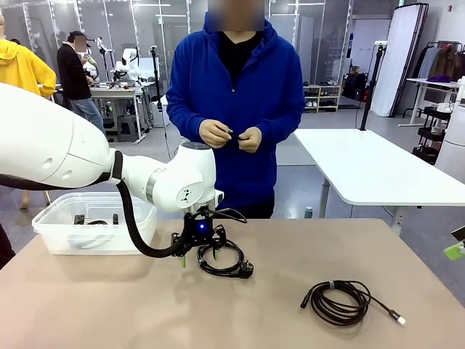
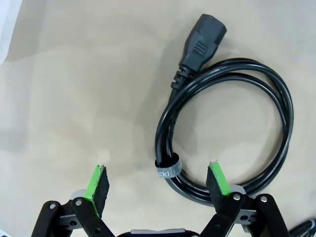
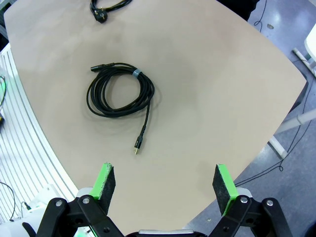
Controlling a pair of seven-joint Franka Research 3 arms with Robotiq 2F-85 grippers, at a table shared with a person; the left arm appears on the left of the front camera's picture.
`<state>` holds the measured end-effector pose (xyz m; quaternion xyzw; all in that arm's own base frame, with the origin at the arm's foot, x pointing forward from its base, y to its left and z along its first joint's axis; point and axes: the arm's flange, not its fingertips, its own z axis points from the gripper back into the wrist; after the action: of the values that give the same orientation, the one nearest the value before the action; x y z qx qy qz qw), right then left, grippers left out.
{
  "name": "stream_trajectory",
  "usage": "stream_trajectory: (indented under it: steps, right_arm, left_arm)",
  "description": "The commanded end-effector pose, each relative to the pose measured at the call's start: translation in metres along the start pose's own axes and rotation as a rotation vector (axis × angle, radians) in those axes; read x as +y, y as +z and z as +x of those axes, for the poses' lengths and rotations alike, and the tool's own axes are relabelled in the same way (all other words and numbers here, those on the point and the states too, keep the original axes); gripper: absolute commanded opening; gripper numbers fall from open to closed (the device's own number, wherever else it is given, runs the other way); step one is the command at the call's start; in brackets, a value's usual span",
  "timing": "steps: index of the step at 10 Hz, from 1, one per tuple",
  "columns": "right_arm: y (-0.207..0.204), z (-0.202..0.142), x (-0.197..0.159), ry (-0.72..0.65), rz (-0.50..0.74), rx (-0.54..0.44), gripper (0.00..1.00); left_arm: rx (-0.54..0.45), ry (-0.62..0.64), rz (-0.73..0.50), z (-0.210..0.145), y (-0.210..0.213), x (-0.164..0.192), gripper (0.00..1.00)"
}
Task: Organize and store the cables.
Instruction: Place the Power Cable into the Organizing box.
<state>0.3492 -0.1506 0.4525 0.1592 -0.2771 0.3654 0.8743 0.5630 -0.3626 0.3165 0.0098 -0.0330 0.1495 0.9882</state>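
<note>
The left gripper (image 1: 199,259) hung at centre frame in the front view, just over the table (image 1: 109,320). Its jaws were spread wide and held nothing. The power cord (image 2: 162,133) lay coiled beneath it. In the left wrist view the strap (image 2: 168,171) binding the coil sat between the green pads (image 2: 96,185), nearer the right one. That right pad overlapped the lower strands of the loop.

If the arm had dropped straight down, that pad would probably have landed on the cord rather than beside it, pushing the coil sideways. A pinch away from the strap could have caught a single strand, so the coil might have sagged open when lifted. The heavy plug (image 2: 202,42) at the top of that view might then have swung and snagged the rim of the clear bin (image 1: 73,236) at the left of the front view.

The thin cable (image 3: 149,93) lay coiled at the lower right of the front view. The right gripper (image 3: 163,175) was high up, off to the right of it, also wide open and empty.
</note>
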Motion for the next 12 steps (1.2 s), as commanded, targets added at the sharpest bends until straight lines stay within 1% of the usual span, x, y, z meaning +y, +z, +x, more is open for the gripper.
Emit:
stream_trajectory:
  steps: [1,2,3,4,6,12]
  right_arm:
    - [0.0001,0.0001,-0.0012,0.001,0.006,-0.011,1.0]
    - [0.0001,0.0001,-0.0012,0.001,0.006,-0.011,1.0]
    - [0.0001,0.0001,-0.0012,0.001,0.006,-0.011,1.0]
    - [0.0001,0.0001,-0.0012,0.001,0.006,-0.011,1.0]
    - [0.0001,0.0001,-0.0012,0.001,0.006,-0.011,1.0]
    - [0.0001,0.0001,-0.0012,0.001,0.006,-0.011,1.0]
  left_arm:
    - [-0.031,0.023,0.009,0.0023,-0.0072,-0.0087,1.0]
    - [-0.025,0.015,0.012,0.0021,-0.0088,-0.0078,1.0]
    - [-0.033,0.015,0.01,0.0025,-0.0086,-0.0062,0.97]
    - [-0.031,-0.008,0.02,0.0022,-0.0108,-0.0051,0.87]
    - [-0.048,0.004,0.02,0.0043,-0.014,-0.005,0.67]
    - [-0.024,0.001,0.02,0.0038,-0.0156,-0.0051,0.07]
